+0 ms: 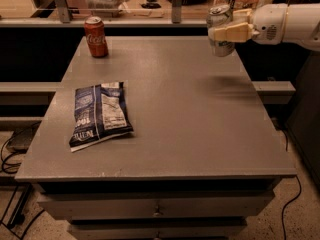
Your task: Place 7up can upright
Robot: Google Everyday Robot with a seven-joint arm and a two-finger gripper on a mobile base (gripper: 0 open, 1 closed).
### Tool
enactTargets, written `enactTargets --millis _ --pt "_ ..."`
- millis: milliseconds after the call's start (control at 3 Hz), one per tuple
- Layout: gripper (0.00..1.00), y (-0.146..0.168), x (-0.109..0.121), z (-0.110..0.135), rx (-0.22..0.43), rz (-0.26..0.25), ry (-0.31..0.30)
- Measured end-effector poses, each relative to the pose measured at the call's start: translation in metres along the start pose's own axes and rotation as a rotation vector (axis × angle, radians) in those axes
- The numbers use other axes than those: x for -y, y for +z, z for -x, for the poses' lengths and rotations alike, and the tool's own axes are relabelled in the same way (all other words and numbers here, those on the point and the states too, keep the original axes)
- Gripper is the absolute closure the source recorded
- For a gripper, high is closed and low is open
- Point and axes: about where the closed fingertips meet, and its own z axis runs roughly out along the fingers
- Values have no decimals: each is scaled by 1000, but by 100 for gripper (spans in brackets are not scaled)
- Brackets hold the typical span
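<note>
The 7up can (220, 46) is a silvery can held nearly upright in the air above the far right part of the grey table (170, 119). My gripper (226, 32) comes in from the right on a white arm and is shut on the can, its cream fingers (231, 33) across the can's middle. The can's shadow falls on the table below it. The can's lettering is not legible from here.
A red Coca-Cola can (96, 36) stands upright at the far left of the table. A dark blue chip bag (99, 114) lies flat on the left half. A counter with clutter runs behind the table. Drawers sit under the front edge.
</note>
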Motion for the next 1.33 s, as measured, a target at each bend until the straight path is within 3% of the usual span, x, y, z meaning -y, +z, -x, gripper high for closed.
enactTargets --millis 333,667,1333 --pt "100 5 -8 4 69 -11 33" --pt "100 8 -13 6 90 -14 43" --pt "100 24 -24 -13 147 -36 85"
